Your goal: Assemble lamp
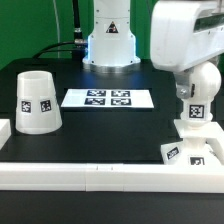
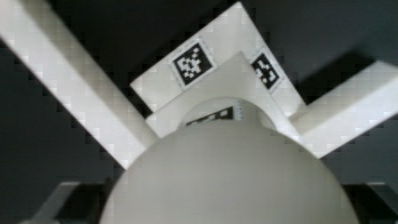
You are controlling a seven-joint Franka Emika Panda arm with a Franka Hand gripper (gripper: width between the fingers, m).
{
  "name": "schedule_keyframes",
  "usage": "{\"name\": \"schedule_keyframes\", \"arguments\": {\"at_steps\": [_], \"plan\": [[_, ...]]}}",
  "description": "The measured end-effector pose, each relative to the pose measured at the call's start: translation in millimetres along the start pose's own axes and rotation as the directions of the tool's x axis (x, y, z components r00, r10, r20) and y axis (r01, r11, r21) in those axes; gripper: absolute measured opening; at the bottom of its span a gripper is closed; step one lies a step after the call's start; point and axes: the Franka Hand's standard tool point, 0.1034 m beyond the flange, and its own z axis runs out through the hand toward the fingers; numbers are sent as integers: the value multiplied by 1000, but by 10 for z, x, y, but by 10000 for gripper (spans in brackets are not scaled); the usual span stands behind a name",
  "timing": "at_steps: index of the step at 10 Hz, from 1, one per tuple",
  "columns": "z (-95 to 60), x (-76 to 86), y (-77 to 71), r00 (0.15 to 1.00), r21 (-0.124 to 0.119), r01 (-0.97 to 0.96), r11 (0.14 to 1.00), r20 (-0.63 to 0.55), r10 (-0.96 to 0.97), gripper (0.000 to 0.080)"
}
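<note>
1. Your gripper (image 2: 217, 205) is at the near right of the table (image 1: 110, 135), pointing down over the lamp parts there.
2. In the wrist view its two dark fingers (image 2: 68, 203) show at either side of the bulb (image 2: 222, 160), so the jaws are spread about as wide as the bulb's rounded body.
3. You cannot tell from either view whether the pads actually press on the bulb or only flank it.
4. The bulb stands upright, rounded end up, with its neck down on the middle of the base (image 1: 183, 150).
5. The base lies flat at the near right, just beside the near border rail (image 1: 90, 175), its tags facing up.
6. The wrist view shows the base tucked into the angle where two rails meet.
7. The shade (image 1: 35, 102) stands alone on the left side of the table, wide end down, two tags facing the camera, well apart from the bulb and base.
8. The marker board (image 1: 108, 98) lies flat in the middle, between the shade and the arm, nearer the far edge.
</note>
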Motion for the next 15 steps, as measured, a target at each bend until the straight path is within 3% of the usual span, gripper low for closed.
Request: {"name": "schedule_keyframes", "arguments": {"at_steps": [7, 9, 12, 14, 15], "plan": [[7, 1, -8, 904, 1, -427, 904, 0, 427, 578], [16, 0, 14, 724, 30, -690, 724, -10, 690, 579], [26, -7, -19, 469, 26, -883, 468, 24, 883, 579], [37, 15, -50, 238, 30, -971, 237, 47, 970, 579], [38, 31, -61, 174, 19, -985, 173, 58, 983, 579]]}}
